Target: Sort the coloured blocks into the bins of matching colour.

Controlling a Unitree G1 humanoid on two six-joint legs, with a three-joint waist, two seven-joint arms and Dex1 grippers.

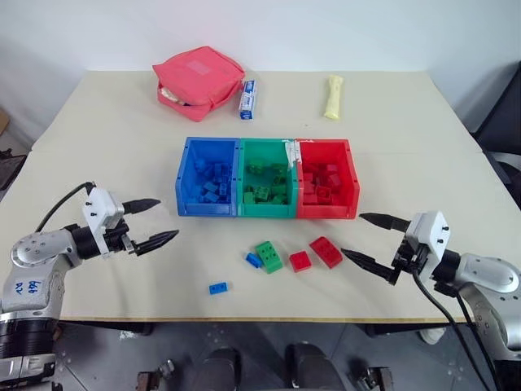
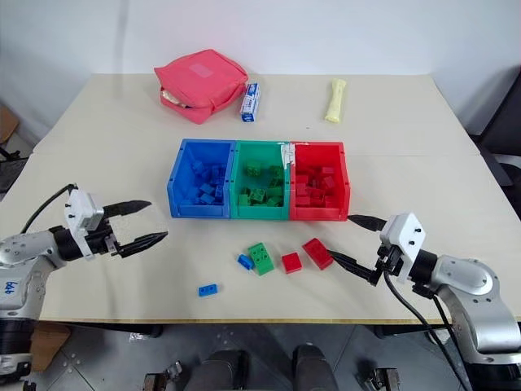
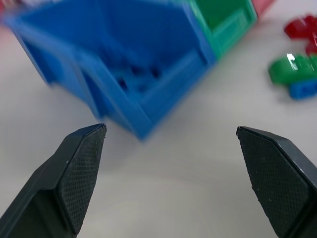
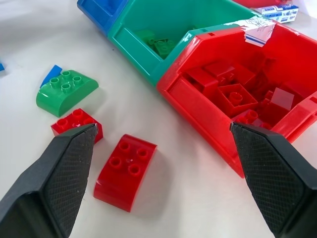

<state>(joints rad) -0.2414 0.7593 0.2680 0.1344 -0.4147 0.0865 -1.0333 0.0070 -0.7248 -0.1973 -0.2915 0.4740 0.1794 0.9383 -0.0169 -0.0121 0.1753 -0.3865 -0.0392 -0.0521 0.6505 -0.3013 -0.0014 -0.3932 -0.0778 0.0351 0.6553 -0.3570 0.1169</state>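
Five loose blocks lie on the bench point(image 1: 98, 138) in front of the bins. The larger red block point(image 1: 326, 251) sits nearest the red bin, with a smaller red block point(image 1: 300, 261) just beside it. A green block point(image 1: 269, 256) with a rounded top lies next along, touching a small blue block point(image 1: 254, 260) at its side. A second small blue block point(image 1: 217, 287) lies apart from the group, nearer the bench's front edge.

The three joined bins stand in a row at mid-bench: blue bin point(image 1: 186, 183) on the robot's left, green bin point(image 1: 265, 210) in the middle, red bin point(image 1: 352, 183) on the right. Each already holds several blocks of its own colour. A strip of white tape marks the rim between the green and red bins.

The left gripper point(image 1: 153, 221) hovers off the front left corner of the blue bin, fingers spread wide and grasping nothing. The right gripper point(image 1: 373, 240) hovers just right of the larger red block, off the front right corner of the red bin, fingers likewise spread and empty.

At the far side of the bench lie a pinkish-red pouch point(image 1: 198, 81), a small blue-and-white box point(image 1: 247, 99) touching it, and a pale yellow stick point(image 1: 333, 97) well apart to the right.
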